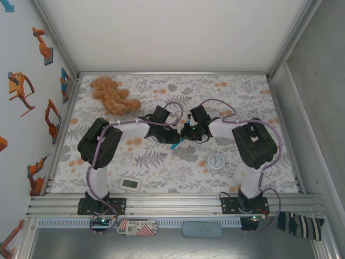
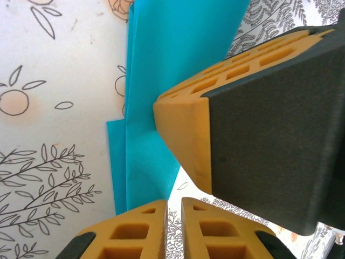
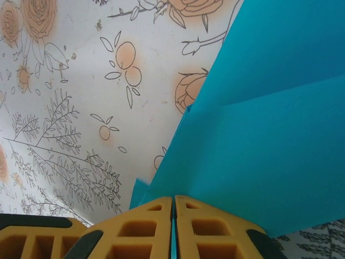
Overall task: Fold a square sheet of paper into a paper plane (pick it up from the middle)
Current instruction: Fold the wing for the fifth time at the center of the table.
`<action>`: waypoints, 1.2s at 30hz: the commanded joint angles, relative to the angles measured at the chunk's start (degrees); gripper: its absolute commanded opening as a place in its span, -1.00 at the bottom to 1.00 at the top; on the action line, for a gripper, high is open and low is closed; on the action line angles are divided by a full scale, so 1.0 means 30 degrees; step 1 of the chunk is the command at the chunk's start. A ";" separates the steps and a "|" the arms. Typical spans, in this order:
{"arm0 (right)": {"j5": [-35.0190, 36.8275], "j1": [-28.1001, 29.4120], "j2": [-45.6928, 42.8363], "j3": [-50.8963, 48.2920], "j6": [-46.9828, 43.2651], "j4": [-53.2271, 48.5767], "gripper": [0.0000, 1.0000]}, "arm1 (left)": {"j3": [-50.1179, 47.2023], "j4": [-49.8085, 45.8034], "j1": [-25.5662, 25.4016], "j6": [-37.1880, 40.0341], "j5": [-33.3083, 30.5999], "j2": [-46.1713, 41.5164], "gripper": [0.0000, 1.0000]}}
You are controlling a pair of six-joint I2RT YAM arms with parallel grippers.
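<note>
Right gripper (image 3: pixel 173 229) pinches the folded turquoise paper (image 3: pixel 259 135), its pads pressed together on the paper's edge at mid-table.
Left gripper (image 2: pixel 173 226) is slightly open just beside it; whether paper sits between its pads is unclear. For a clean crease, the right pinch should anchor the layers while the left runs along the fold. From above, the paper's tip points toward the arm bases, and its long axis seems to run near-to-far on the floral tablecloth (image 1: pixel 161 167).
</note>
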 commanded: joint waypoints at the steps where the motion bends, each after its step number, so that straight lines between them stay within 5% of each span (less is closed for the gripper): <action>1: 0.0134 0.0028 0.0269 -0.0058 -0.0152 -0.0636 -0.78 | 0.0318 -0.0698 -0.0060 0.0242 0.0030 0.0369 -0.69; 24: 0.0104 0.0029 -0.0383 -0.0076 -0.0108 -0.0073 -0.77 | -0.0736 -0.0500 -0.0097 -0.0100 -0.0452 0.0479 -0.75; 36: -0.1065 0.0029 -0.0333 -0.0428 0.0225 0.0632 -0.95 | -0.0825 -0.0583 -0.0055 -0.0138 -0.0873 0.0821 -0.80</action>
